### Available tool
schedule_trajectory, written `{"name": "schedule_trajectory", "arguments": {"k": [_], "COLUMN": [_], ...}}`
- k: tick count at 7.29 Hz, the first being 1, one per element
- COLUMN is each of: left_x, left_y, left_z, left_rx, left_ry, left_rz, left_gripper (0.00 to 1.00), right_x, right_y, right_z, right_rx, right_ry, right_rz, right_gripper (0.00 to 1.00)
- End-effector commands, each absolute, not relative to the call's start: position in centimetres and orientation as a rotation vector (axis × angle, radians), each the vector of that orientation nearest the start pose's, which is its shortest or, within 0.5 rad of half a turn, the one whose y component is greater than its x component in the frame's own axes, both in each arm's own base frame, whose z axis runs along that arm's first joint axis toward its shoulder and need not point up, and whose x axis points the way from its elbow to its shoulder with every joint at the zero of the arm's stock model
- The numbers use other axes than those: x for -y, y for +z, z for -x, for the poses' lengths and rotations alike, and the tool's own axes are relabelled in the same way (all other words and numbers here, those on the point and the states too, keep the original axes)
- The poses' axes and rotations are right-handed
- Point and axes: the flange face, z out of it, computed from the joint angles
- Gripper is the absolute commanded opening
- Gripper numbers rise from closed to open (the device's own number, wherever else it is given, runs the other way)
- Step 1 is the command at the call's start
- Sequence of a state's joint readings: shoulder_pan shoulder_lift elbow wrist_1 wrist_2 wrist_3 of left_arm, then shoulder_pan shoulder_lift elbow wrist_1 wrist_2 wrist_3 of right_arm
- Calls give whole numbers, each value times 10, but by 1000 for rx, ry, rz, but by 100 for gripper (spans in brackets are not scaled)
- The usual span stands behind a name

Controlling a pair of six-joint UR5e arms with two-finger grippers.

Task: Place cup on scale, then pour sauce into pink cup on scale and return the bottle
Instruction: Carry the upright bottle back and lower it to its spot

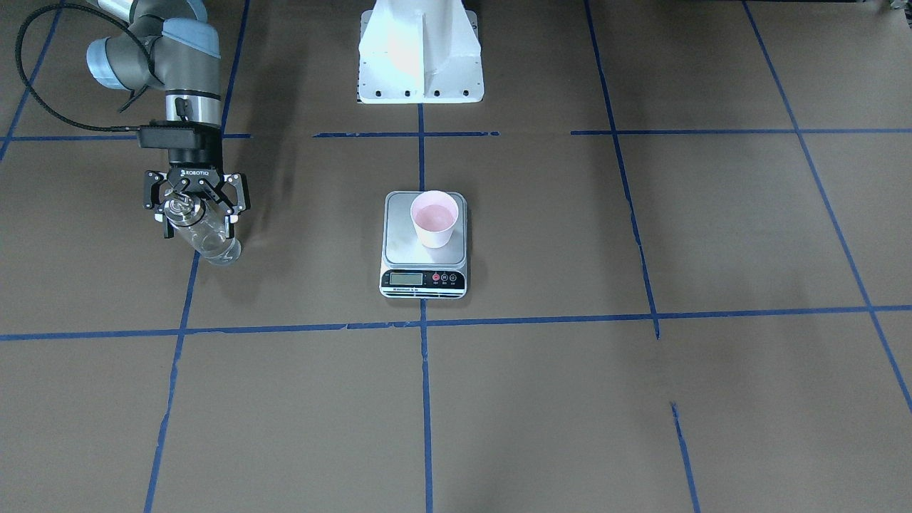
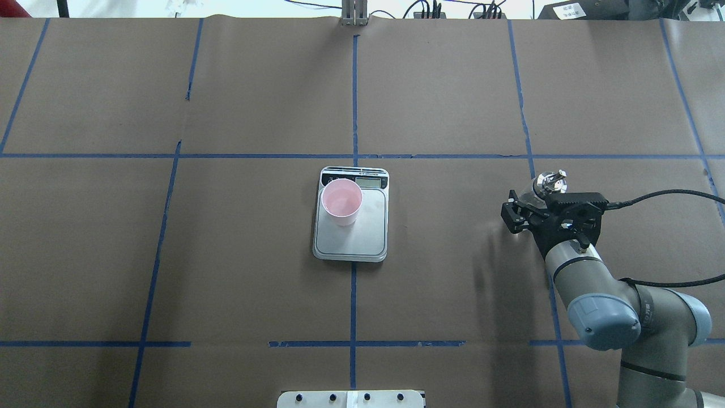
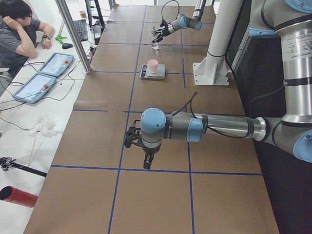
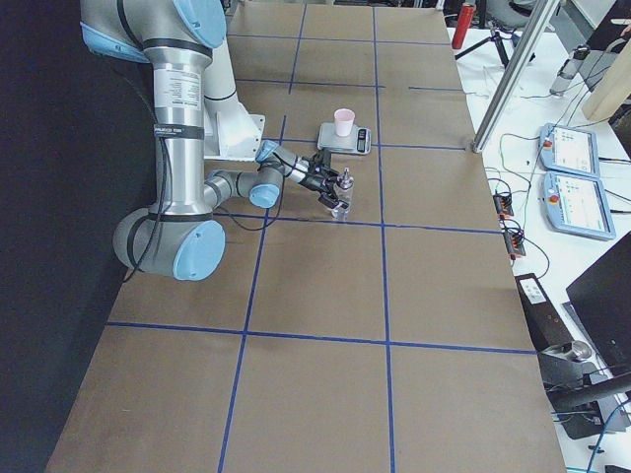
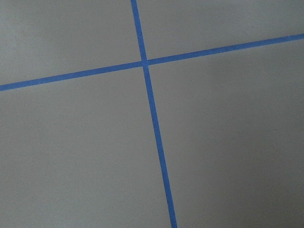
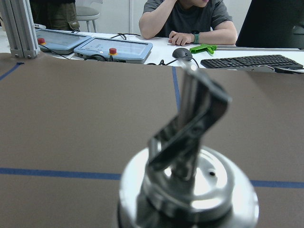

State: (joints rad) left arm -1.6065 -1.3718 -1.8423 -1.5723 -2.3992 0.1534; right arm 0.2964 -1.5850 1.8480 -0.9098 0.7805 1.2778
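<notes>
The pink cup (image 1: 434, 217) stands upright on the far-left part of the silver scale (image 1: 402, 246), in the middle of the table; both also show in the overhead view, the cup (image 2: 341, 202) on the scale (image 2: 354, 243). My right gripper (image 1: 199, 228) is open around the clear glass bottle (image 1: 210, 246) just below its silver spout cap (image 2: 550, 181), upright at or just above the table, well to the scale's right. The cap (image 6: 187, 185) fills the lower middle of the right wrist view. My left gripper (image 3: 128, 139) hovers over bare table; I cannot tell whether it is open or shut.
The white robot base (image 1: 420, 57) stands behind the scale. Blue tape lines (image 5: 152, 109) cross the brown table cover. An operator (image 3: 19, 29), control tablets (image 3: 56, 63) and a keyboard (image 6: 251, 61) are along the far edge.
</notes>
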Motion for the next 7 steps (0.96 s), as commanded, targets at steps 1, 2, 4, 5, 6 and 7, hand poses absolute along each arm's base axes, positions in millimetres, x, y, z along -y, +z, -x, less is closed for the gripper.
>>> {"name": "schedule_trajectory", "arguments": {"k": [1,2,4,5,6,7], "left_x": [409,409,409,409,409,409], "left_y": [611,611,611,611,611,611], "left_z": [74,74,74,74,74,74], "left_rx": [-818,-818,-818,-818,-818,-818], "left_ry": [142,142,142,142,142,142], "left_rz": [-147,-147,-147,-147,-147,-147], "left_gripper": [100,100,100,100,100,100], "right_x": [333,323,297,291,282,274], "right_y": [449,451,447,452,455,459], "right_z": [408,412,428,428,413,394], "right_rx": [628,627,647,642,640,633], "right_ry": [361,348,318,303,289,272], "right_rz": [-952,-963,-976,-977,-973,-968], "right_gripper": [100,100,100,100,100,100]}}
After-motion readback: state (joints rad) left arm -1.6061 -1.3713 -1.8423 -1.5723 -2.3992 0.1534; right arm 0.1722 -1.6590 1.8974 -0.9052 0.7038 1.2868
